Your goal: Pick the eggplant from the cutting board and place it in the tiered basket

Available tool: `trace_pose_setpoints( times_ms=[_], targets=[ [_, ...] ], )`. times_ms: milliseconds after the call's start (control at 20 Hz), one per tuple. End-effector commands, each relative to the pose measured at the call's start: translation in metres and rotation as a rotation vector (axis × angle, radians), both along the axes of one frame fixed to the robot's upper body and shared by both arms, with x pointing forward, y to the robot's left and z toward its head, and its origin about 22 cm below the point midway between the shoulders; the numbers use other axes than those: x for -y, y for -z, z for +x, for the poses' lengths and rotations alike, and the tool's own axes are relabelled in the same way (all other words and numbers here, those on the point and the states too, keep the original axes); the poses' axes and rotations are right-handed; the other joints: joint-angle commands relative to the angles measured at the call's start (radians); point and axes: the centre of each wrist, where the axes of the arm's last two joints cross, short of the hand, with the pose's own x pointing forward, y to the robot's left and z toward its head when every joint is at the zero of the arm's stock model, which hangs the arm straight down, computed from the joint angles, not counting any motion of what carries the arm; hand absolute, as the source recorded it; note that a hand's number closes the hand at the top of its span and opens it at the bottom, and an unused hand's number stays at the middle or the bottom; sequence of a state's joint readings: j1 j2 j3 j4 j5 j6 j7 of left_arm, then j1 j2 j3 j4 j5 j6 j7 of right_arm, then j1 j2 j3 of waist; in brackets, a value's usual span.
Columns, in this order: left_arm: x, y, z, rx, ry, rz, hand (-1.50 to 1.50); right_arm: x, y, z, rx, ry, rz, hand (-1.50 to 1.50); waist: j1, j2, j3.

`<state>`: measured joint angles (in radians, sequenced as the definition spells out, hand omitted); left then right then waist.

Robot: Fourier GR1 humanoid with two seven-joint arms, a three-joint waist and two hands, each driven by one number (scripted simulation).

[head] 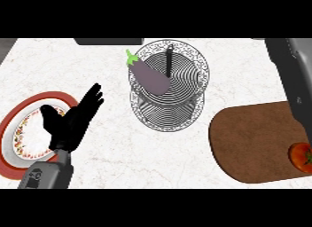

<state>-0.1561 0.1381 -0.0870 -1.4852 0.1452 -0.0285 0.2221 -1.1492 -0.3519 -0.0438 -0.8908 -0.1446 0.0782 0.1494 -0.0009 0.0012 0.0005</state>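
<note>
The purple eggplant (149, 75) with a green stem lies tilted in the upper tier of the wire tiered basket (185, 57), on its left side. No hand touches it. My left hand (70, 122) is at the left, well away from the basket, its fingers straight and pointing up-right, holding nothing. The brown cutting board (257, 142) sits at the lower right with no eggplant on it. A grey forearm (302, 93) runs along the right edge; the right hand itself does not show.
A red tomato (306, 156) rests on the board's right end. A red-rimmed white plate (8, 133) lies partly under my left hand. A dark object (106, 41) sits at the counter's far edge.
</note>
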Motion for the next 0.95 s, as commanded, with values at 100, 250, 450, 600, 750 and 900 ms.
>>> trace_pose_setpoints(
  times_ms=[100, 250, 450, 600, 750, 900],
  targets=[
    [0.001, -0.006, 0.011, 0.005, 0.000, -0.002, 0.00, 0.126, -0.009, -0.014, 0.007, -0.091, -0.058, -1.50, -0.003, 0.004, 0.000],
    [0.001, -0.002, 0.010, 0.020, -0.014, 0.010, 0.00, 0.178, -0.009, -0.028, -0.004, -0.131, -0.106, -1.50, 0.002, 0.007, 0.001],
    [0.004, 0.003, 0.007, 0.015, 0.027, -0.005, 0.00, 0.238, -0.026, -0.045, -0.012, -0.098, -0.098, -1.50, 0.030, 0.014, 0.001],
    [0.003, -0.010, 0.005, 0.019, 0.034, -0.007, 0.00, 0.274, -0.023, -0.063, -0.041, -0.107, -0.105, -1.50, 0.042, 0.015, 0.002],
    [0.021, -0.022, 0.016, 0.024, 0.066, -0.002, 0.00, 0.285, -0.027, -0.067, 0.009, -0.084, -0.094, -1.50, 0.056, 0.023, 0.003],
    [0.005, -0.018, 0.012, 0.024, 0.031, 0.009, 0.00, 0.314, -0.021, -0.087, 0.006, -0.071, -0.082, -1.50, 0.055, 0.021, 0.003]
  ],
)
